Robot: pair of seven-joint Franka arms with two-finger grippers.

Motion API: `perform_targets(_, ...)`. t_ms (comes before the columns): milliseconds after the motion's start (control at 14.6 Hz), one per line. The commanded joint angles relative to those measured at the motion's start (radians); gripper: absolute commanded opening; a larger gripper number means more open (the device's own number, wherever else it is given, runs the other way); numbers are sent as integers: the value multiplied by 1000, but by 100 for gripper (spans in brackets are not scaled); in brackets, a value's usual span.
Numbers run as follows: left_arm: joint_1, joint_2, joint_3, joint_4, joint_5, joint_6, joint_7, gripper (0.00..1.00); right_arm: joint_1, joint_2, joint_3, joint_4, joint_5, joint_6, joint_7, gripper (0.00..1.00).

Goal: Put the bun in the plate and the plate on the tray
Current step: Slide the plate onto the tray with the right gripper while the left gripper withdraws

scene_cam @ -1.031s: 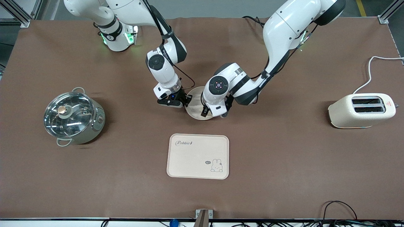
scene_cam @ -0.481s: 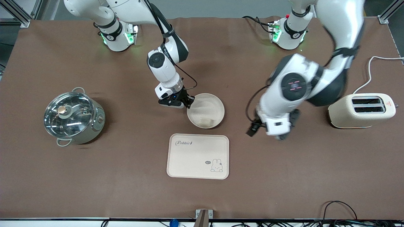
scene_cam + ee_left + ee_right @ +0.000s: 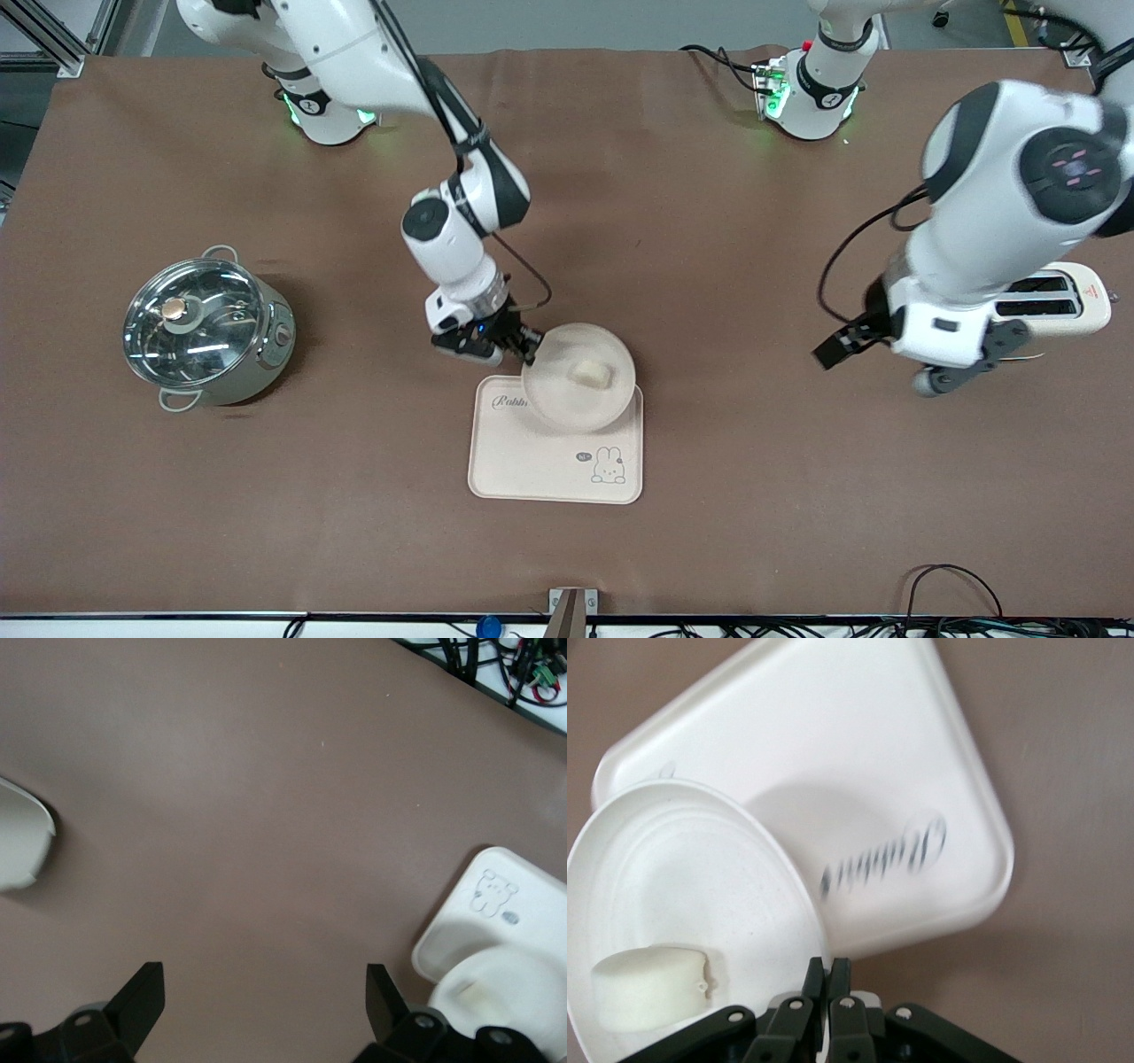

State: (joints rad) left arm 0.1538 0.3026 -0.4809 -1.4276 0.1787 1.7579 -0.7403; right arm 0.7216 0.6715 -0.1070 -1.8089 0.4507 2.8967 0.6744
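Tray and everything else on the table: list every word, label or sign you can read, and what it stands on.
"Rabbi...": script on the tray, its end covered by the plate; smeared in the right wrist view.
Small speech bubble beside the tray's rabbit drawing: too small to read.
Red triangle sign on the toaster: contents unreadable.
Nothing legible on the pot.

The front view looks down from high across the surface [image 3: 266,532], facing both arm bases along its top and taking in the whole brown top. The right wrist view sits very close above the plate [image 3: 673,904] and tray [image 3: 859,753]. The left wrist view looks down from higher over bare surface, sharing a tray corner and plate with both others.
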Motion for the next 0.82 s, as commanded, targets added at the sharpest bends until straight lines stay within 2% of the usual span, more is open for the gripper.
perform_targets(0, 78, -111, -7, -17, 16, -95, 270, 100, -108, 75, 15, 170, 5, -123, -42, 0)
perform_targets(275, 134, -192, -11, -17, 1, -190, 444, 100, -111, 126, 13, 209, 3, -142, -49, 0)
perform_targets(412, 127, -233, 16, -22, -19, -216, 504, 100, -108, 134, 13, 209, 6, -140, -49, 0)
perform_targets(481, 103, -259, 62, -34, -45, -218, 525, 100, -105, 134, 15, 209, 8, -140, -47, 1)
perform_targets(618, -58, -325, 248, -92, -94, -233, 545, 100, -100, 138, 15, 209, 8, -136, -49, 3)
perform_targets(687, -112, -354, 312, -127, -113, -236, 549, 100, -100, 140, 15, 209, 12, -134, -47, 15)
perform_targets(756, -134, -390, 347, -166, -137, -235, 564, 100, -103, 141, 15, 209, 14, -134, -44, 46)
